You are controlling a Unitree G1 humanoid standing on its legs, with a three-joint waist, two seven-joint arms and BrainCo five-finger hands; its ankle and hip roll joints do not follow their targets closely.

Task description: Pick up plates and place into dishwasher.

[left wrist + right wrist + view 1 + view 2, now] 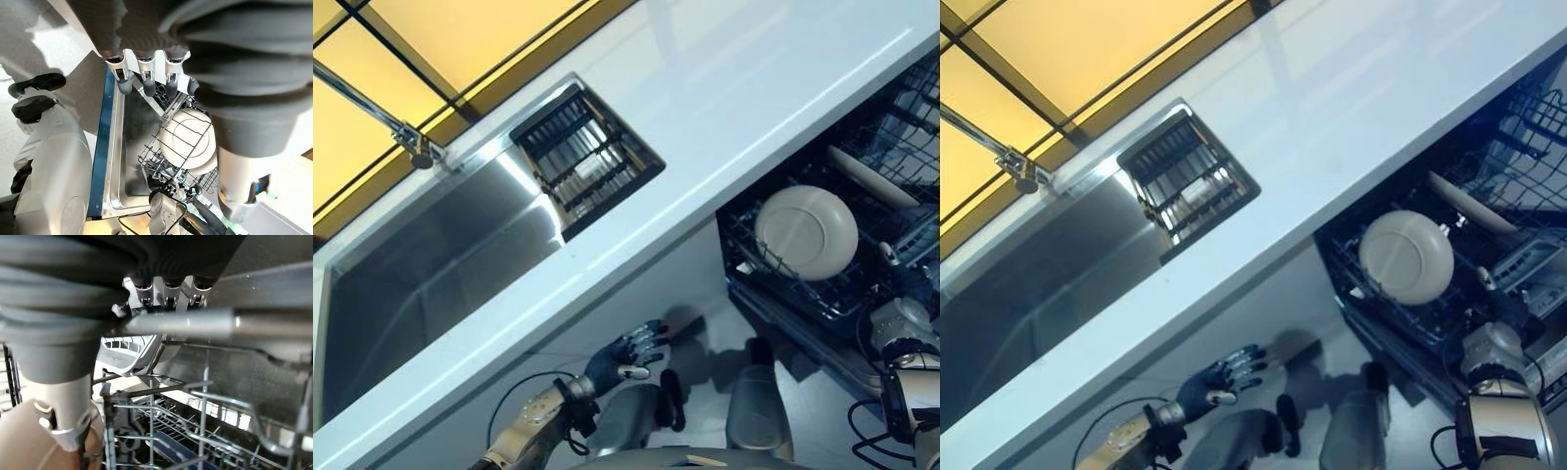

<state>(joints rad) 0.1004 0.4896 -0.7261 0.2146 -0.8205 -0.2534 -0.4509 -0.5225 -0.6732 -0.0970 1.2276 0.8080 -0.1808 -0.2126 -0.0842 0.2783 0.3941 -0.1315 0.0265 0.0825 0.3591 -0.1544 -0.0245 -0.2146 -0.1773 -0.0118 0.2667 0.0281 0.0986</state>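
Plate racked, right robot hand inside the dishwasher

Plate [806, 233] position: it stands on edge among the wire tines of the dishwasher rack [773, 284], its round face turned outward toward the robot. A second, flatter white dish [871, 176] lies further back in the same rack.

Right robot hand [164, 296]: your right arm reaches down into the rack just beside the plate, on its right side. Its own wrist view shows the fingers up against a grey rail, with rack wires below. Those fingers are open, not closed on anything.

Left robot hand [631, 351]: it hangs low, below the counter [724, 108] edge and well apart from the plate, fingers relaxed and straight, holding nothing.

Governing relation: the plate lies to the upper left of the right hand, close by, with its flat face upright between the tines. The right arm is clearly the nearer one.

Assessment: this plate appears seated. The sink [440, 264] shows no further plate.
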